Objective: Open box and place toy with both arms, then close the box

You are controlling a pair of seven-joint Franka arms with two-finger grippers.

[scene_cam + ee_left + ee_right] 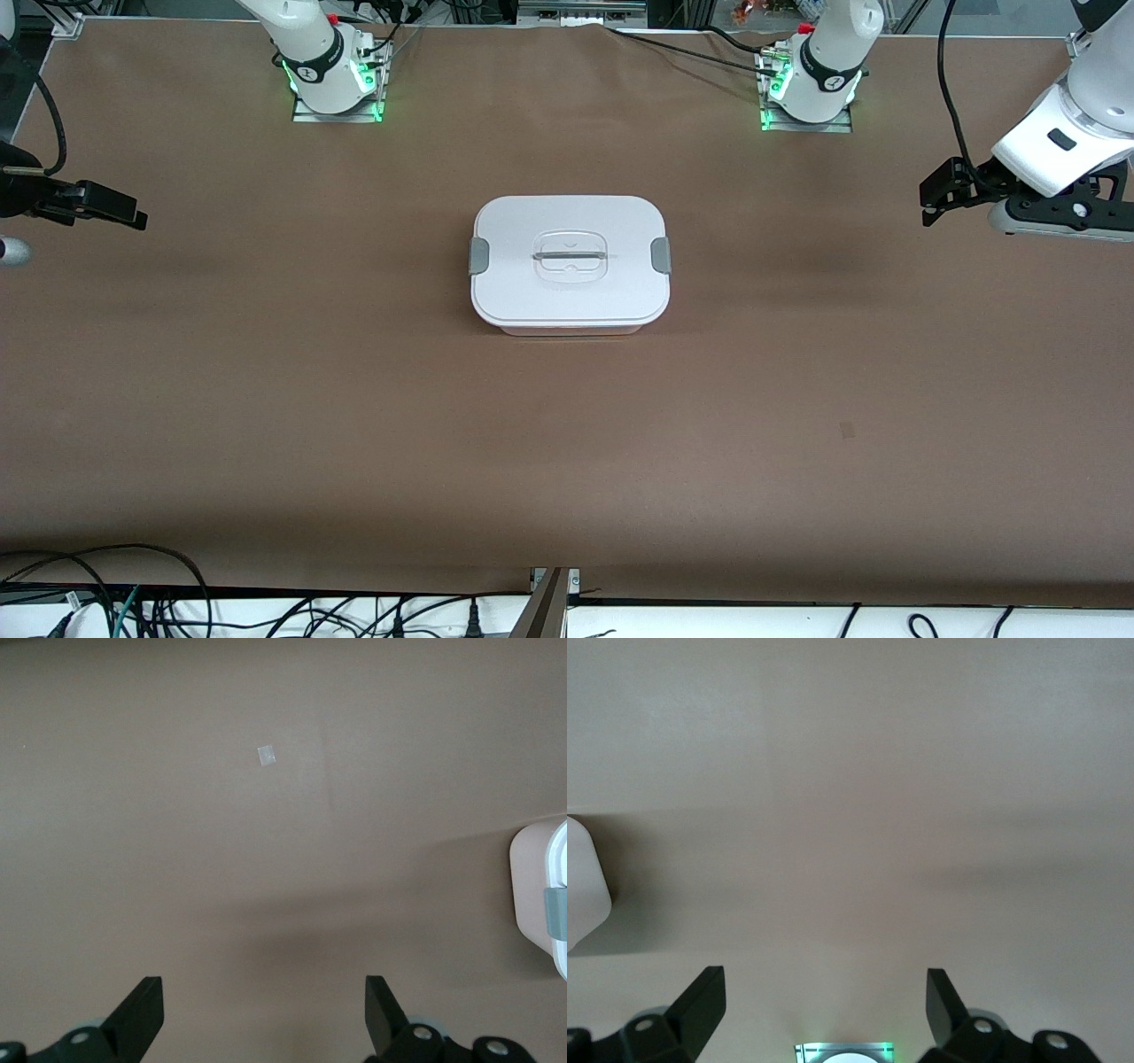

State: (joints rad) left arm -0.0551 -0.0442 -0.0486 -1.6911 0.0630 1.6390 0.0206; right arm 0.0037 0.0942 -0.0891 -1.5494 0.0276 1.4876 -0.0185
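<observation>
The box [570,266] stands in the middle of the table. Its white lid is on, with grey side clips [478,255] and a clear centre handle [570,256]. The toy is not in view. My left gripper [928,202] hangs open and empty over the left arm's end of the table, well apart from the box. In the left wrist view its gripper [264,1010] is open, and the box's pale pink end [532,895] shows at the edge. My right gripper [137,215] hangs open and empty over the right arm's end. In the right wrist view its gripper [824,1005] is open, with a corner of the box [585,877].
The brown table [567,443] carries a small pale patch [848,431], which also shows in the left wrist view [266,755]. The arm bases [337,80] [811,89] glow green along the table's edge. Cables lie off the edge nearest the front camera.
</observation>
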